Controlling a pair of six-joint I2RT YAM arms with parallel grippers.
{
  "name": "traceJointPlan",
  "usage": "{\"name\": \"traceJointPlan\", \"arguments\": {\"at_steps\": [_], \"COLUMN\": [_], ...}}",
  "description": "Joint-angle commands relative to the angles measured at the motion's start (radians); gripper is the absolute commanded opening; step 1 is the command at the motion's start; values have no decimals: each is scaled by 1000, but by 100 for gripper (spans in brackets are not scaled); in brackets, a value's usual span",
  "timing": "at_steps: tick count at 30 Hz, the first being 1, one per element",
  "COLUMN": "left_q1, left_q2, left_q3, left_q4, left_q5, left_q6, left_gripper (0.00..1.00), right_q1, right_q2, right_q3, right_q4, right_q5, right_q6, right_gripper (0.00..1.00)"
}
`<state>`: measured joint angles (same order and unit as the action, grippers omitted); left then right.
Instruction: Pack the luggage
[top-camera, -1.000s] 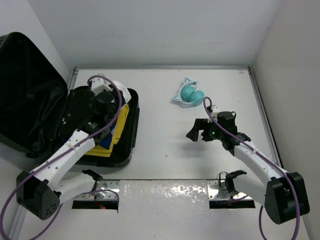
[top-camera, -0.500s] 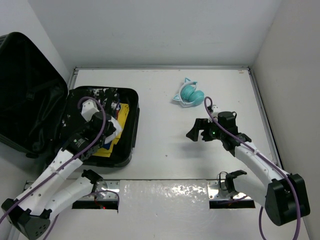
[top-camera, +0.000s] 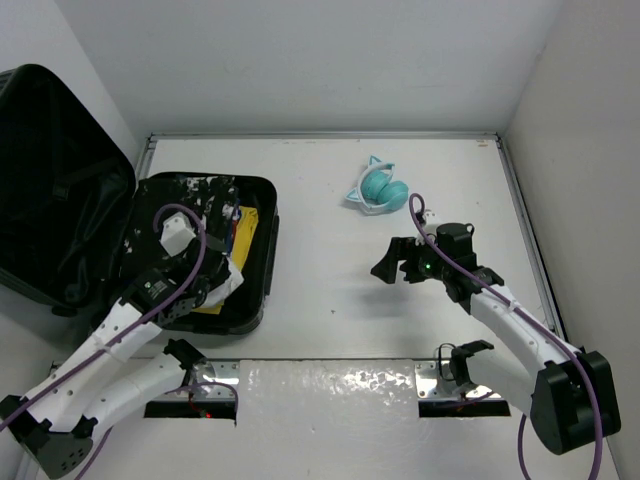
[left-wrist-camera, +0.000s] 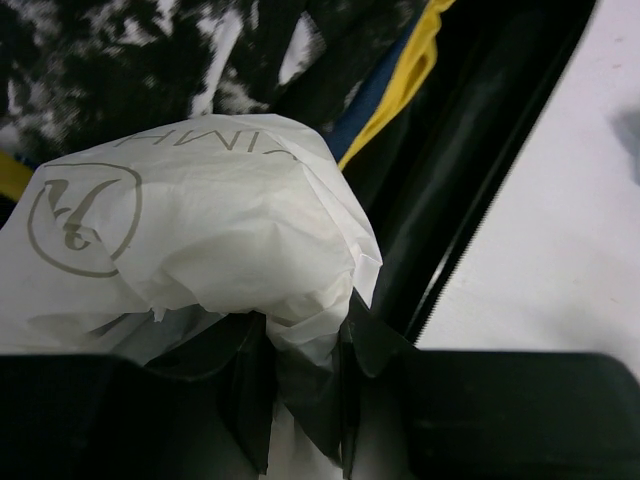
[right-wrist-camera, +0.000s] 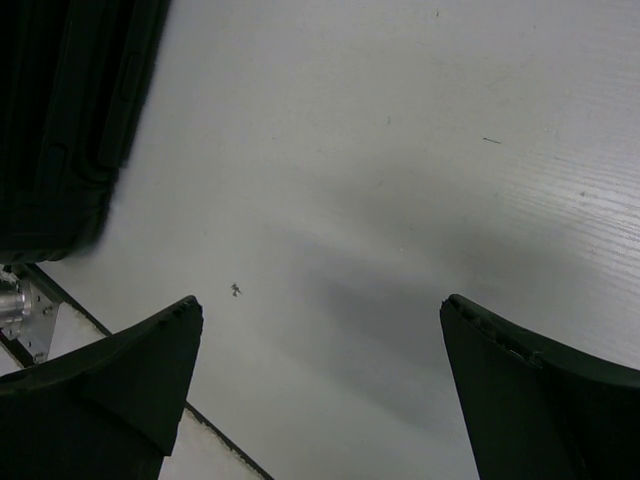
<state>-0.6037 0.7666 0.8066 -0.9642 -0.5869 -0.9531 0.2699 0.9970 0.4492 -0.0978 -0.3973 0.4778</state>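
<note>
Look at the left side of the top view: your luggage (top-camera: 60, 170) lies open there. Its lid leans back in the upper left corner, and its bottom half lies flat on the table (top-camera: 320, 300). Inside the bottom half you can see a black-and-white cloth (top-camera: 200, 190) at the far end. Beside it, toward the right wall, is a yellow thing (top-camera: 245, 235) with a blue strip (left-wrist-camera: 370, 110) along its edge.

A white bag (top-camera: 228, 274) hangs over the near right part of the bottom half. It is crinkly and has a grey round mark with some letters on it (the letters are upside down in the left wrist view, so you cannot read them well).

Your left gripper (left-wrist-camera: 305, 370) is nearly closed, and it pinches a fold of that white bag between its fingers. The left arm comes up from the lower left corner and bends over the near edge of the luggage.

Teal headphones (top-camera: 376, 189) with little cat ears lie on the table at the upper middle, well apart from the luggage. Nothing lies between them and your right gripper (top-camera: 393, 264).

That gripper is spread wide and holds nothing. It points left, just above the bare table, right of the middle. The right arm reaches up to it from the lower right corner.
</note>
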Motion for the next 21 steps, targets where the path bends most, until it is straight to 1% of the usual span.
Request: {"name": "traceJointPlan", "arguments": {"at_steps": [1, 4, 7, 9, 12, 14, 17, 18, 20, 21], "left_q1": [-7, -10, -16, -19, -34, -71, -111, -152, -198, -205], "left_q2": [84, 138, 129, 123, 149, 195, 218, 232, 249, 269], "left_q3": [29, 6, -32, -53, -75, -76, -78, -80, -75, -75], "left_q4": [-109, -148, -139, -81, -19, 5, 33, 38, 25, 18], "left_q5": [-1, 51, 61, 105, 174, 215, 240, 243, 228, 214], "left_q6": [-82, -85, -91, -58, -36, -47, -72, -81, -113, -131], "left_gripper": [0, 0, 0, 0, 0, 0, 0, 0, 0, 0], "right_q1": [-3, -3, -3, -3, -3, -3, -3, -3, -3, -3], "right_q2": [-1, 0, 9, 14, 18, 20, 22, 25, 32, 34], "right_q3": [42, 37, 25, 11, 14, 16, 13, 11, 14, 14], "right_q4": [33, 35, 55, 79, 70, 64, 61, 61, 59, 59], "right_q5": [-28, -31, -43, -61, -63, -63, -61, -63, -67, -71], "right_q6": [-22, -25, -15, -4, -13, -19, -24, -25, -27, -25], "right_gripper": [99, 99, 99, 99, 99, 99, 99, 99, 99, 99]}}
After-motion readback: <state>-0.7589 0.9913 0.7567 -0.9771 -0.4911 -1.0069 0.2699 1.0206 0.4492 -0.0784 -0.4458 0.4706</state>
